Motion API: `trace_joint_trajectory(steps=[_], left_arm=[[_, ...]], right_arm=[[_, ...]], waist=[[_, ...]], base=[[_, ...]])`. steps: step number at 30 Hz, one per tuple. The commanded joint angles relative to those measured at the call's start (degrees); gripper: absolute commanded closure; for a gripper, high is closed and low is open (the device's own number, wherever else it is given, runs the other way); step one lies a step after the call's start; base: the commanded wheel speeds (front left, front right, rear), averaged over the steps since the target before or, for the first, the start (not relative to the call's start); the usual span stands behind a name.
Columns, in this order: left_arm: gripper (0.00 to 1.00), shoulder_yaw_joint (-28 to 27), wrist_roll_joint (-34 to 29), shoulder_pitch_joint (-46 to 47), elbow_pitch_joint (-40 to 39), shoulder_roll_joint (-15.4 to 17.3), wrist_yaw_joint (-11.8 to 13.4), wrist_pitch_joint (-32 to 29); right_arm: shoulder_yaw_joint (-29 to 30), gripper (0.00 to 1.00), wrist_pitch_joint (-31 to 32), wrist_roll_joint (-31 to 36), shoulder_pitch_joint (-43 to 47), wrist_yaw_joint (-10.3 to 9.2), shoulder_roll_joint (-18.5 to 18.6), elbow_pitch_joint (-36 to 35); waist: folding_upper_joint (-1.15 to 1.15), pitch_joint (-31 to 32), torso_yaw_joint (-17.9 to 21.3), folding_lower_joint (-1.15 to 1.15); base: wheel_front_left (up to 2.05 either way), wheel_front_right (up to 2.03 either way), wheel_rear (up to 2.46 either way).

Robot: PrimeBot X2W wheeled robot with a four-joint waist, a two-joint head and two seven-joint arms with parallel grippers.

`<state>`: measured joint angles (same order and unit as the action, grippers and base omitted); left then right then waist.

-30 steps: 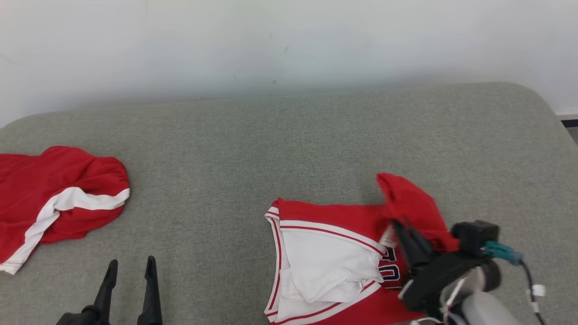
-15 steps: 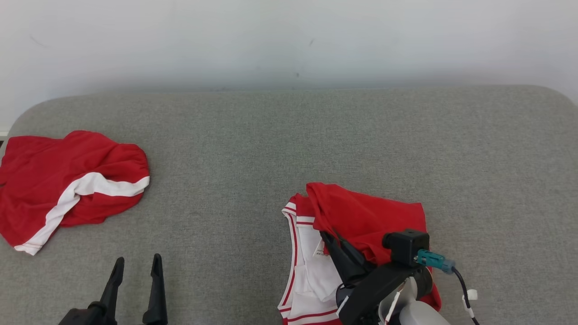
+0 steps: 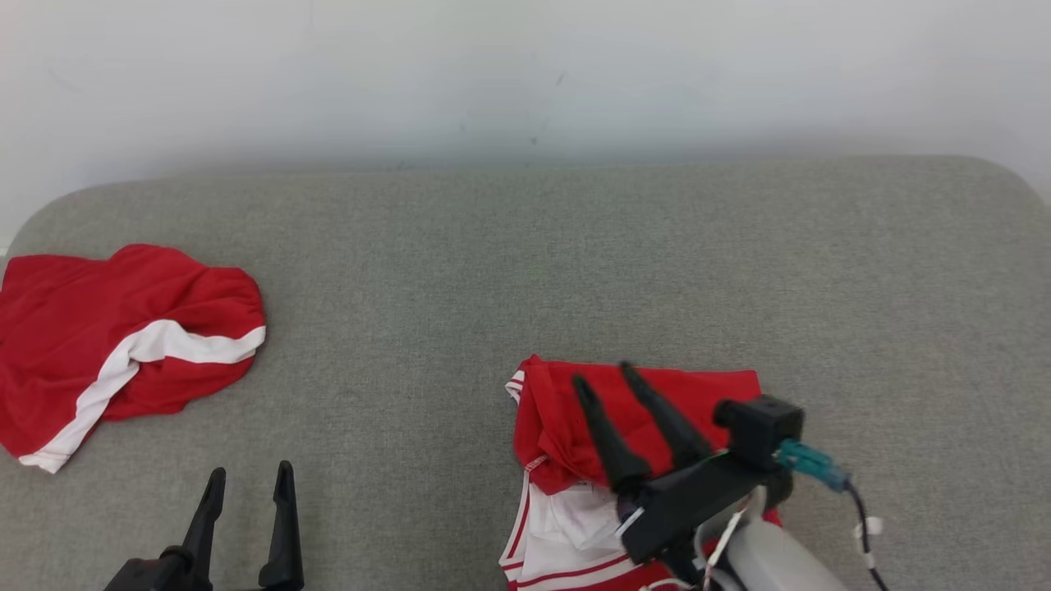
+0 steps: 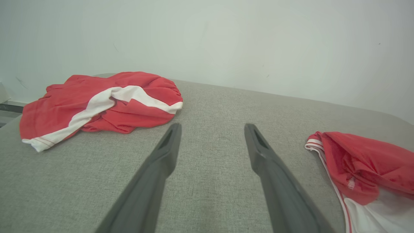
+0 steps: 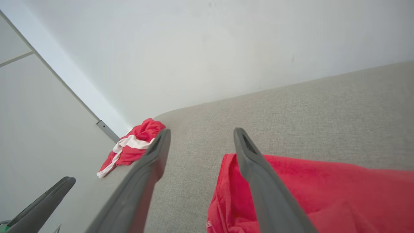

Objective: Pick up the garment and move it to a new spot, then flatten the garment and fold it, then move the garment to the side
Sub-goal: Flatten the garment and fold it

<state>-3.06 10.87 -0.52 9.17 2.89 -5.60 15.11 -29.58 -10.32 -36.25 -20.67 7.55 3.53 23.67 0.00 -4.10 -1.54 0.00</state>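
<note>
Two red-and-white garments lie well apart on the grey padded surface [image 3: 509, 263]. The jersey [image 3: 554, 419] sits near the front edge on the robot's right. Its red part is folded over a white-lined part with red-striped trim, which shows at the bottom of the head view. The right gripper [image 3: 603, 376] hangs over the jersey's left side, its two dark fingers spread with nothing between them; whether the fingers touch the cloth cannot be told. The left gripper [image 3: 250, 470] is at the lower left, fingers parted and empty, over bare surface between the two garments. The second garment [image 3: 123, 336], red with a broad white band, lies crumpled at the far left by the surface's rounded end, with a pale wall [image 3: 525, 74] behind
</note>
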Motion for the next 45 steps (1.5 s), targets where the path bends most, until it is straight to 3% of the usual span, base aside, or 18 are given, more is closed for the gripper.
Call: trace_joint_trajectory(steps=[1, 16, 24, 33, 38, 45], left_arm=[[0.0, -0.08, 0.6, -0.65, -0.17, -0.01, 0.02, 0.03], [0.0, -0.79, 0.22, -2.32, -1.2, 0.0, 0.15, 0.03], [0.0, -1.06, 0.38, -2.93, -1.72, 0.0, 0.47, 0.03], [0.0, -0.24, 0.34, -2.6, -2.0, -0.01, 0.54, 0.03], [0.0, 2.74, 0.29, -2.5, -2.31, -0.02, 0.12, 0.03], [0.0, 16.25, 1.45, -1.54, 0.24, 0.0, -1.36, 0.03]], right_arm=[[1.19, 0.0, -1.15, 0.57, 0.1, -0.14, 1.43, -1.26], [17.6, 0.0, -4.13, 8.15, 14.79, -0.14, 8.98, -14.25], [20.9, 0.0, -4.3, 11.59, 22.18, -0.14, 7.26, -17.39], [19.71, 0.0, -4.37, 14.0, 23.11, -0.15, 5.74, -19.07], [19.93, 0.0, -4.45, 14.75, 23.42, -0.15, 5.3, -18.89], [20.82, 0.0, -4.42, 15.22, 22.35, -0.15, 5.27, -19.03]], waist=[[0.0, 0.82, 0.84, 0.0], [0.0, 3.25, 3.16, 0.0], [0.0, 3.69, 3.51, 0.0], [0.0, 3.97, 3.8, 0.0], [0.0, 4.14, 3.43, 0.0], [0.0, 3.62, 4.22, 0.0]], base=[[0.0, 0.0, 0.0], [0.0, 0.0, 0.0], [0.0, 0.0, 0.0], [0.0, 0.0, 0.0], [0.0, 0.0, 0.0], [0.0, 0.0, 0.0]])
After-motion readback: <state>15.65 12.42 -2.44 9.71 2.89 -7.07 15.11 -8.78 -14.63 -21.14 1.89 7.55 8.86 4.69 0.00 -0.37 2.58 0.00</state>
